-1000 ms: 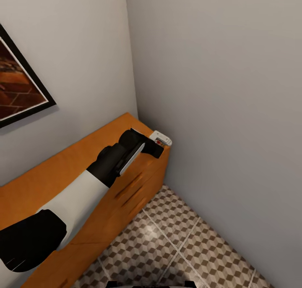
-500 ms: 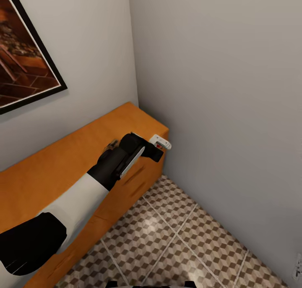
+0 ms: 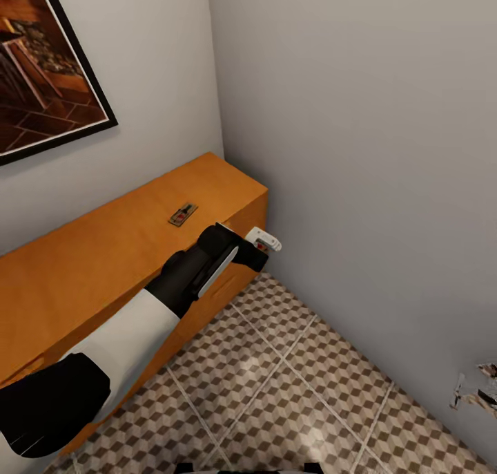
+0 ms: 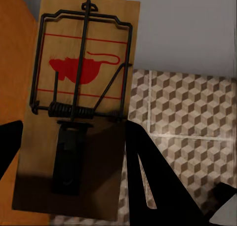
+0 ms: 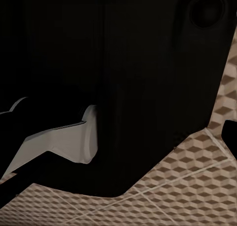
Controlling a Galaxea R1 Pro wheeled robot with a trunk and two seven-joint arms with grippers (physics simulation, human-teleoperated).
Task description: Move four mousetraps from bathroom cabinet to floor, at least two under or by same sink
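Mousetrap (image 4: 81,112) held in left tool (image 3: 257,247) (2nd (image 3: 183,215) atop cabinet (image 3: 83,267)).

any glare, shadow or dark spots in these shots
Head view: soft glare patch on the bathroom floor. Left wrist view: the held mousetrap is sharp, its near end in shadow. Right wrist view: mostly black, unlit robot body.

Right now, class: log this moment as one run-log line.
left gripper: shut on mousetrap | above bathroom floor | second mousetrap on cabinet
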